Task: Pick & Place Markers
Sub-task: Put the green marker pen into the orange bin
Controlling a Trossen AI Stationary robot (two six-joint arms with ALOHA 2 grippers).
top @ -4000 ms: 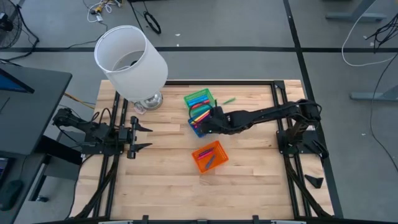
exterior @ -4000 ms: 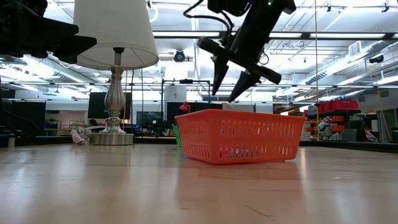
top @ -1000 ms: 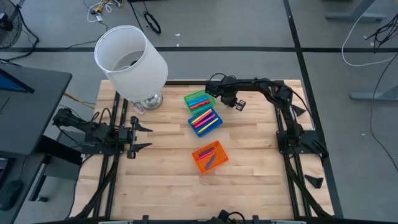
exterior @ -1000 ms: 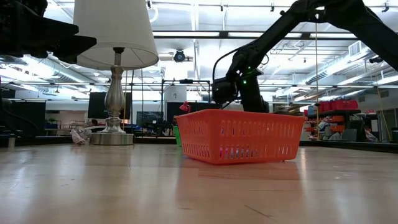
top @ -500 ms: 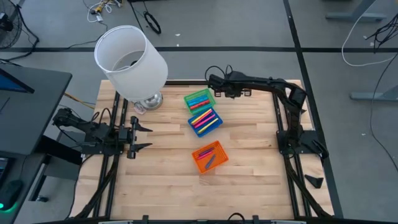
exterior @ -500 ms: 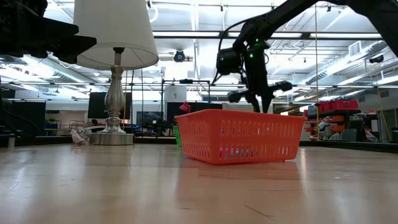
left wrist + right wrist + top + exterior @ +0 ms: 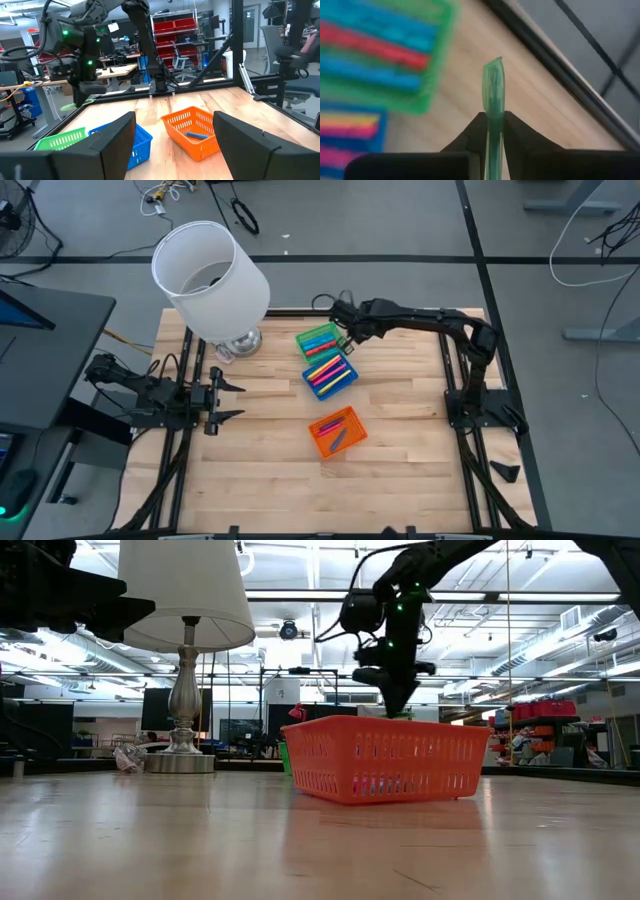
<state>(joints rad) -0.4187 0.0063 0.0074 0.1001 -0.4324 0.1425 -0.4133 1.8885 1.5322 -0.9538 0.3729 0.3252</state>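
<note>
Now the right pincer [image 7: 345, 338] hangs over the desk [image 7: 260, 480] beside the green tray [image 7: 318, 338], its fingers pressed together on a green marker [image 7: 493, 95] that sticks out past the tips. Half a second ago that arm stretched along the far edge of the desk; a second ago it was bent down near where a green marker had lain loose by the far-right side of the trays. That spot is bare now, so I judge the stray has been picked up and carried across. Just under and beside the pincer, the green tray already holds a few markers; next to it, slightly further off, the blue tray [image 7: 330, 375] is packed with pink, yellow and orange ones. Well apart from the pincer, the orange tray [image 7: 337, 431] carries a couple more. What remains, I would say, is lowering and letting go over the green tray. Farthest off, the left pincer [image 7: 222, 400] waits, spread, by the lamp [image 7: 208, 270].
</note>
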